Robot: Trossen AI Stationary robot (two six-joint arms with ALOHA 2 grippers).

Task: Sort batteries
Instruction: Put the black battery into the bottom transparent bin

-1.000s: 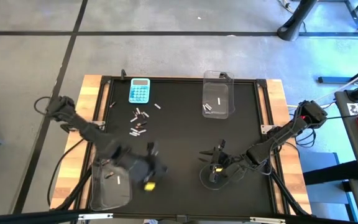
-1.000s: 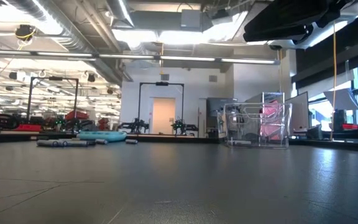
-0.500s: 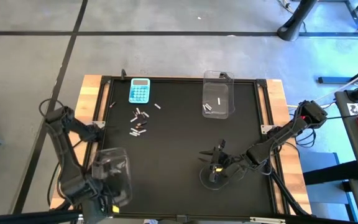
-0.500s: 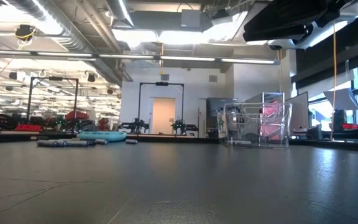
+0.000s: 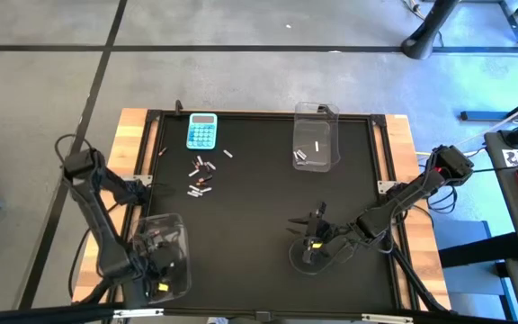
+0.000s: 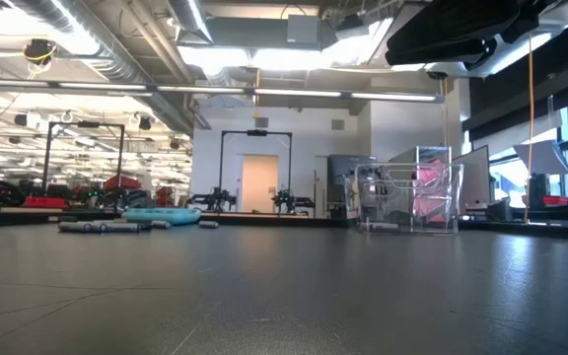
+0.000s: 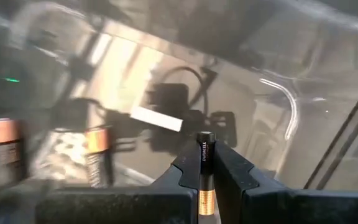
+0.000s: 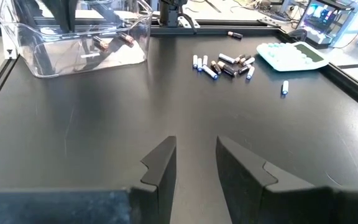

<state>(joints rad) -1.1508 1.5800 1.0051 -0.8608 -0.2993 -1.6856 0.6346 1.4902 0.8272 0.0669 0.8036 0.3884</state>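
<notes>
Loose batteries (image 5: pixel 200 175) lie in a small heap on the black mat, near a light-blue calculator (image 5: pixel 201 130). The right wrist view also shows the heap of batteries (image 8: pixel 222 65). My left gripper (image 5: pixel 157 268) hangs over the clear near-left bin (image 5: pixel 176 225), shut on a dark battery (image 7: pixel 205 165) with a copper band. Below it on the bin floor lie two copper-and-black batteries (image 7: pixel 97 154) and one white battery (image 7: pixel 157 118). My right gripper (image 5: pixel 311 239) waits open at the mat's near right, with nothing between its fingers (image 8: pixel 194 163). My left gripper pinches the dark battery between its two fingers, on its long sides (image 7: pixel 204 186). The battery lies along the fingers and its dark end (image 7: pixel 205 139) sticks out past their tips. The fingers point steeply down into the bin. The battery is clear of the bin floor.
A second clear bin (image 5: pixel 315 144) at the far middle holds a few white batteries. One battery (image 5: pixel 227 153) lies alone beside the calculator. The mat's middle is bare. Wooden table edges frame the mat on the left and right.
My left gripper has swung from the mat beside the near-left bin toward the table's left and near edges. It has sunk over the bin and rolled about its own axis, still shut on the battery.
</notes>
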